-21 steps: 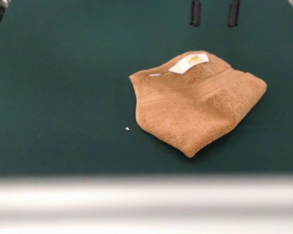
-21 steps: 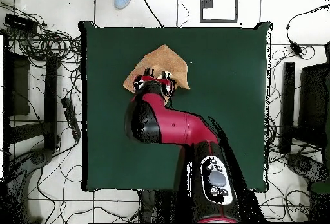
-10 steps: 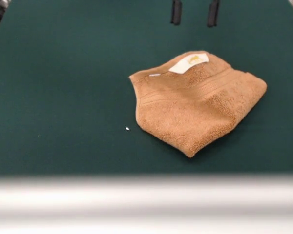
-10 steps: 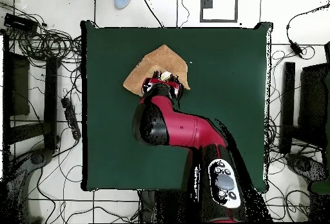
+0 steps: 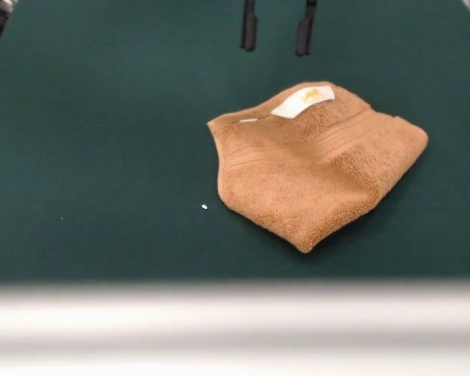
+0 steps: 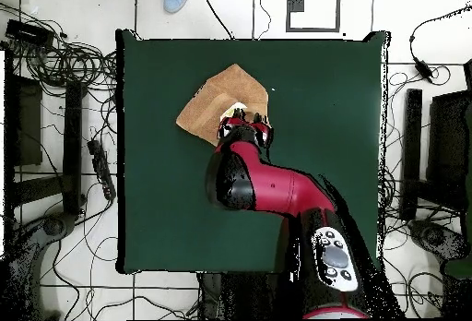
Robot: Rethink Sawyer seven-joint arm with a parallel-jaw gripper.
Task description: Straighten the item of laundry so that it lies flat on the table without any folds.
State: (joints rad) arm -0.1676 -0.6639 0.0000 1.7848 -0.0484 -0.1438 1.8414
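While the gripper [image 5: 275, 35] hangs above the table [image 5: 102, 157] with its two dark fingers [image 5: 249, 31] set apart and nothing held between them, the towel [image 5: 317, 168] is seen lying folded right of centre in the front view, clear of the pale front edge [image 5: 235, 329]. The white label [image 5: 303, 102] is shown on the far upper layer, and a border band runs across the top fold. The tool is placed behind the towel's far left part, well above the cloth. Several risks are judged from here: if both stacked layers are pinched together, the whole bundle could be dragged rather than unfolded; if the fingers are lowered off the edge, only the table covering could be caught; a thick terry fold could slip out of a shallow grip. In the overhead view the arm [image 6: 267, 188] covers part of the towel, so the hidden edge cannot be judged
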